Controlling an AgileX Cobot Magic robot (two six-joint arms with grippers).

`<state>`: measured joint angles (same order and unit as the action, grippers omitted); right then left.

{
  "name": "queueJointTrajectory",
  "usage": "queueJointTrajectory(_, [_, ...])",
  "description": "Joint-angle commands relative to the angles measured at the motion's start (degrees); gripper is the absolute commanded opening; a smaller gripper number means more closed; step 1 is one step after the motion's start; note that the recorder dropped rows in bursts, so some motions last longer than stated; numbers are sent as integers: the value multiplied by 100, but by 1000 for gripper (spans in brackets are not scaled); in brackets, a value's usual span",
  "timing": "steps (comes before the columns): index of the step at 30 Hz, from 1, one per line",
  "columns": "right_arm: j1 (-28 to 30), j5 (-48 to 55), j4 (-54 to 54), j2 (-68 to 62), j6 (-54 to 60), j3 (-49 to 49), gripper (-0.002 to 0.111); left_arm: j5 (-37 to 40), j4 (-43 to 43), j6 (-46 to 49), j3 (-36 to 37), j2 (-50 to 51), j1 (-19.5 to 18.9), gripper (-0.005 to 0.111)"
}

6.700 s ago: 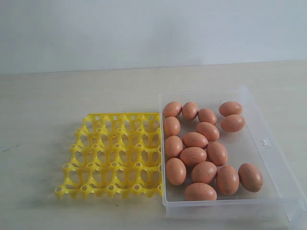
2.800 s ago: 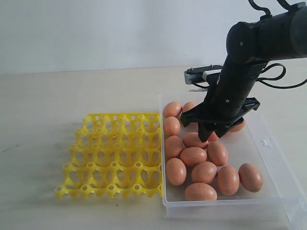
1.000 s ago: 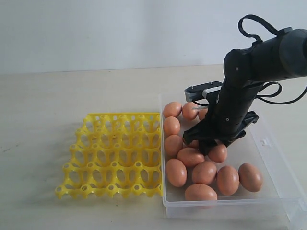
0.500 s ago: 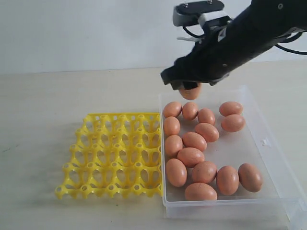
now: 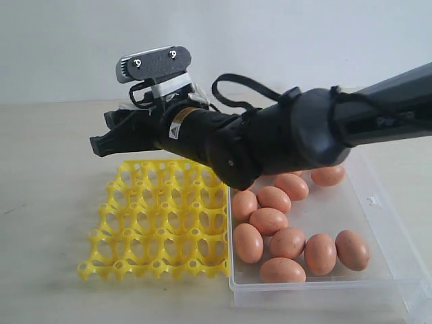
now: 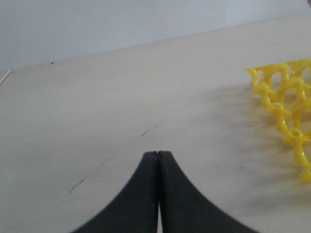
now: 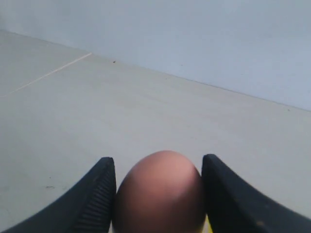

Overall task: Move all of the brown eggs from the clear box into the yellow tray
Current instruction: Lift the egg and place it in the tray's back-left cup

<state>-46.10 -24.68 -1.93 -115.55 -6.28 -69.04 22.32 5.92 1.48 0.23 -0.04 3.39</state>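
I hold one egg [image 7: 158, 196] in the right gripper [image 5: 101, 144]. Its two fingers squeeze the egg from both sides, and the egg is up in the air, not in a cup yet. The yellow tray [image 5: 152, 268] sits on the desk [image 5: 54, 202], touching the clear box [image 5: 351, 209]. I see no egg in any cup that shows. Ten more eggs [image 5: 268, 221] show in the box, and my arm may hide some others. I think the job now is to set this egg down in a cup at the far left corner. To do it well, I should go down slowly and line the egg up over the hole, between the little pegs. I should not squeeze harder, or the shell may crack. I should let go only when the egg sits in the cup, or it may drop and break. The right arm stretches long and nearly flat from the right, across the box and the back of the tray, with the gripper pointing left. I cannot tell if it is right over a cup. The left gripper [image 6: 157, 160] is closed with nothing in it, well up over the desk near the tray.
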Motion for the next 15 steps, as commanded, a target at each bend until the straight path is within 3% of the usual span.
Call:
queueJointTrajectory(1, [-5,-102,340,-507,-423,-413,0,-52,-14,-14,-23,4,-10,0])
queueJointTrajectory(15, [19,1189,468,-1528,-436,-1603,0,-52,-14,-14,-23,4,-10,0])
